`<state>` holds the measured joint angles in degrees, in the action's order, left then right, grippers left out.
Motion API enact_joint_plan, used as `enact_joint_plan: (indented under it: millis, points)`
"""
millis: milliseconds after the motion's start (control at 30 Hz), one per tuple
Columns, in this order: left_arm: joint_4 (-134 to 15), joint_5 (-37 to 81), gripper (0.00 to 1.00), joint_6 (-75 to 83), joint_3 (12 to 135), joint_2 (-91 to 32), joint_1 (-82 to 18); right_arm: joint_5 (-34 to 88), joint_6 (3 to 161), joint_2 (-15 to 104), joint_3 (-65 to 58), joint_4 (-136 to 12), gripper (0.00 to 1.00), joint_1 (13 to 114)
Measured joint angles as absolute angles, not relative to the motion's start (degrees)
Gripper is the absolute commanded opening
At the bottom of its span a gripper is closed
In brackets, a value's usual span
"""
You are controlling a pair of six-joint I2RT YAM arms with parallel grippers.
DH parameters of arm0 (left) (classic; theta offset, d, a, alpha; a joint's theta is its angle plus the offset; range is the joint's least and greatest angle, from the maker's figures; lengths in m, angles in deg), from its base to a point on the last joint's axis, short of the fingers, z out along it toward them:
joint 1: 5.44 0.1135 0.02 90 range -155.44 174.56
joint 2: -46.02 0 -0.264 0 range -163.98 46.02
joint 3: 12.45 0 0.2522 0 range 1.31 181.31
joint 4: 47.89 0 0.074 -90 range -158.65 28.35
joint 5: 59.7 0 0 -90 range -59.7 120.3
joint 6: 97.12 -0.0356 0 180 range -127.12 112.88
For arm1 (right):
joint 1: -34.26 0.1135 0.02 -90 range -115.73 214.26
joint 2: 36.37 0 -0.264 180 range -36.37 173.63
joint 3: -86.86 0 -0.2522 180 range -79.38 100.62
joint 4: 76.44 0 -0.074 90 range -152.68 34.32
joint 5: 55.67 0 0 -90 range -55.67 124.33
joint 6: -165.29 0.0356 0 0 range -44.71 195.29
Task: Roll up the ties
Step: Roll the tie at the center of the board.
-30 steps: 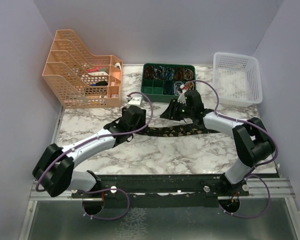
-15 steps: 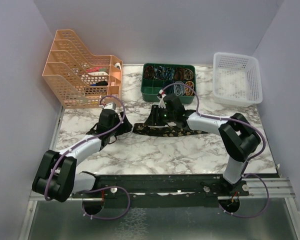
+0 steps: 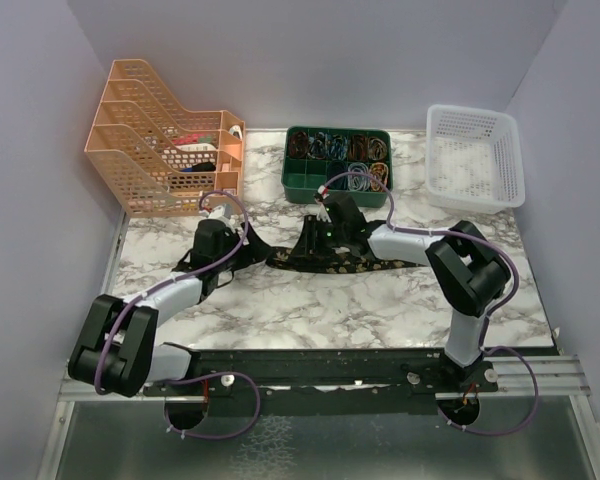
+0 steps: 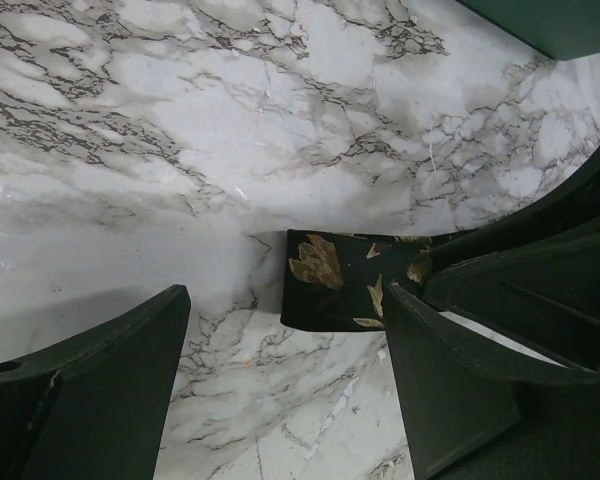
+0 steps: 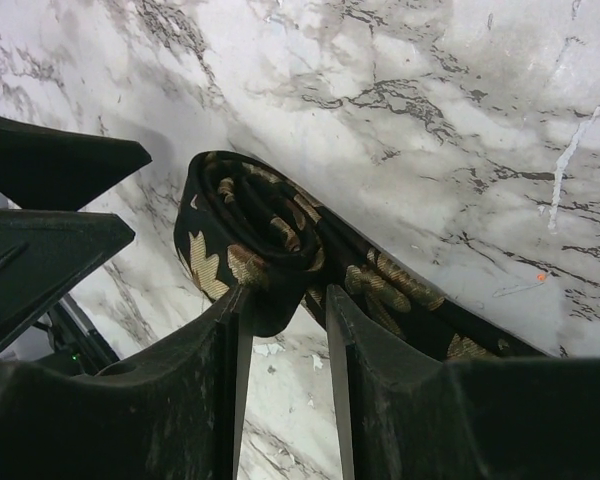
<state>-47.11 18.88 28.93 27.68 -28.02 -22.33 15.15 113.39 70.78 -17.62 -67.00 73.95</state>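
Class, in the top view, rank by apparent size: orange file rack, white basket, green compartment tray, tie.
1. orange file rack
2. white basket
3. green compartment tray, only slightly smaller than the basket
Unranked: tie, long but narrow, partly hidden by the right arm.

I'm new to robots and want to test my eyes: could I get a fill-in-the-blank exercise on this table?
The necktie lies on a ___-patterned table.
Its end, seen from the right wrist, is ___ into a coil.
The compartmented tray behind it is ___ in colour.
The white basket stands to that tray's ___.
Missing words: marble; rolled; green; right.
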Motion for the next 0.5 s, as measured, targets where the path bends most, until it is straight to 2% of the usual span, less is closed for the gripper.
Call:
enact_joint_plan:
  millis: [500]
  points:
    - [-40.38,14.29,0.8,28.67,27.0,-33.39,-22.28,15.42,113.5,71.35,-19.0,-67.04,0.36,73.95]
